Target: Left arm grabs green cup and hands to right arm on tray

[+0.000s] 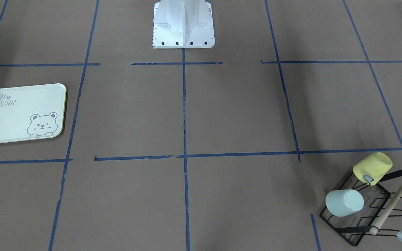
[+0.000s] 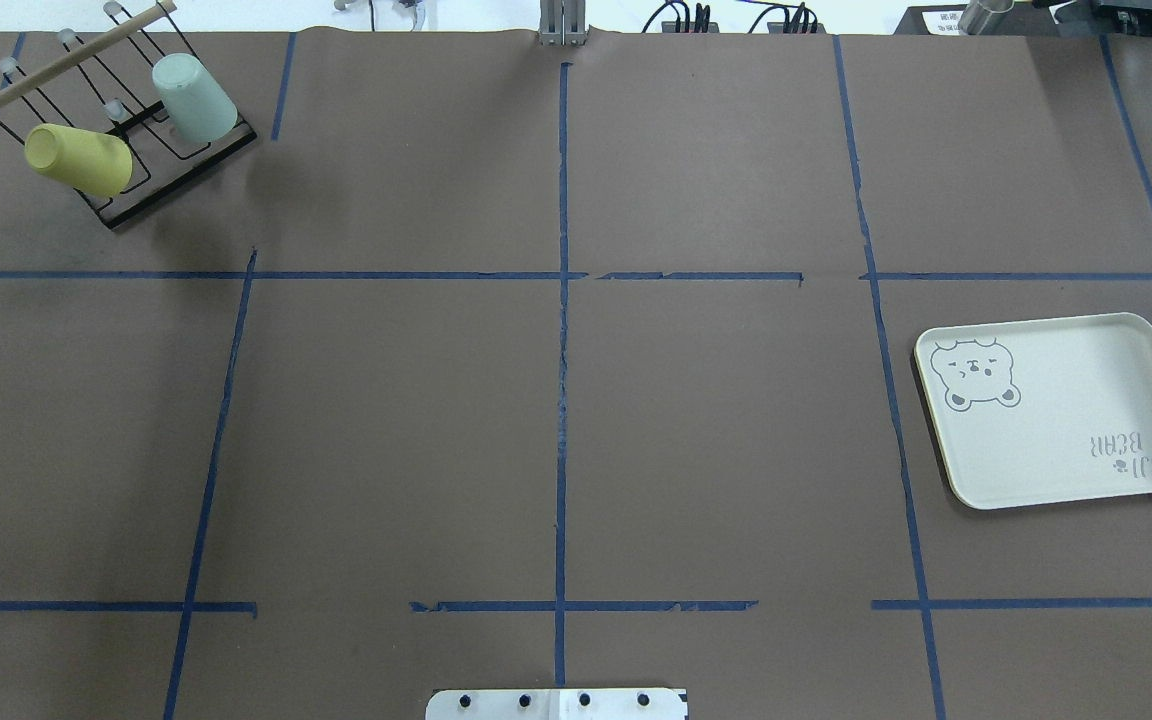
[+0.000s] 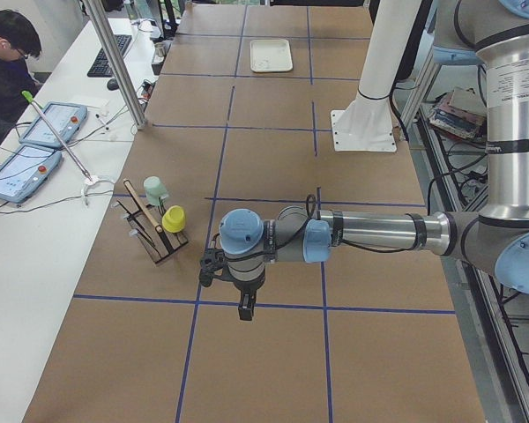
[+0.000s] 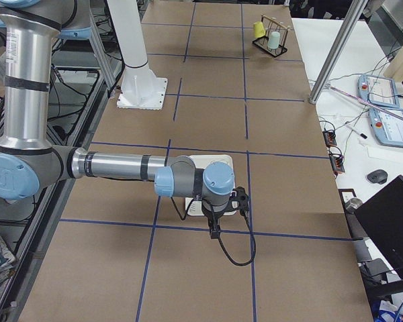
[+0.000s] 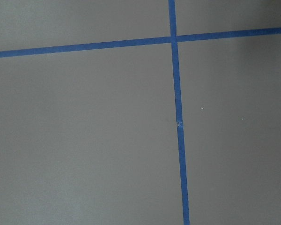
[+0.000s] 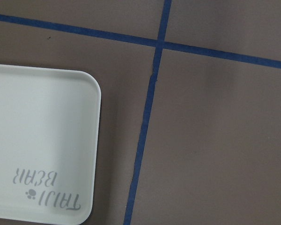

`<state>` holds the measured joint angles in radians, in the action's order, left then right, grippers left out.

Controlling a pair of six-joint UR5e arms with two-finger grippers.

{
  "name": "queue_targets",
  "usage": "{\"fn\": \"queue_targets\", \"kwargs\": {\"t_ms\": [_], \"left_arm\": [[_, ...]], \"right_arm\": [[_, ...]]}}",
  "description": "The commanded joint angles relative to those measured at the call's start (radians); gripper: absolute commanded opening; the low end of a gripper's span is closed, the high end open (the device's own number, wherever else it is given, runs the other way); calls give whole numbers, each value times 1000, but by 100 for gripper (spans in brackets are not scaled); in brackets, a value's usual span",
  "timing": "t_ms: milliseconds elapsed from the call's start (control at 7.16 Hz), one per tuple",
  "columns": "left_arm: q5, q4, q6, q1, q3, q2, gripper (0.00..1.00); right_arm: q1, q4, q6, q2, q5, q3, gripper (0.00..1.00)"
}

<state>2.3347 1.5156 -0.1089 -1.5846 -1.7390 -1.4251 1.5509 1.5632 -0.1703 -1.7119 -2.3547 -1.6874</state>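
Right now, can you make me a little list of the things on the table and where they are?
Green cup: tipped on the rack, at the robot's far left
Yellow cup: on the same rack, next to it
Tray: flat on the table, at the robot's right, nothing on it
Left gripper: above bare table, away from the rack; open or shut, cannot tell
Right gripper: above the table by the tray; open or shut, cannot tell

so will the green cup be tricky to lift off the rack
Probably light and stiff: the green cup looks like smooth plastic. Its tapered, handleless wall may slip in the jaws. It sits tilted on the wire rack, so it might snag.
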Motion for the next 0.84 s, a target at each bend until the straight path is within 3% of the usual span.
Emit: {"fn": "queue_targets", "kwargs": {"t_ms": [0,419,699], "left_arm": [[0,14,-3,2,10,12,100],[-2,18,3,37,-17,6,100],[2,137,8,37,-16,-82,100]], "right_arm": [[0,0,0,0,0,0,100],[-9,0,6,2,0,-27,100],[-11,0,8,6,0,-31,100]]}}
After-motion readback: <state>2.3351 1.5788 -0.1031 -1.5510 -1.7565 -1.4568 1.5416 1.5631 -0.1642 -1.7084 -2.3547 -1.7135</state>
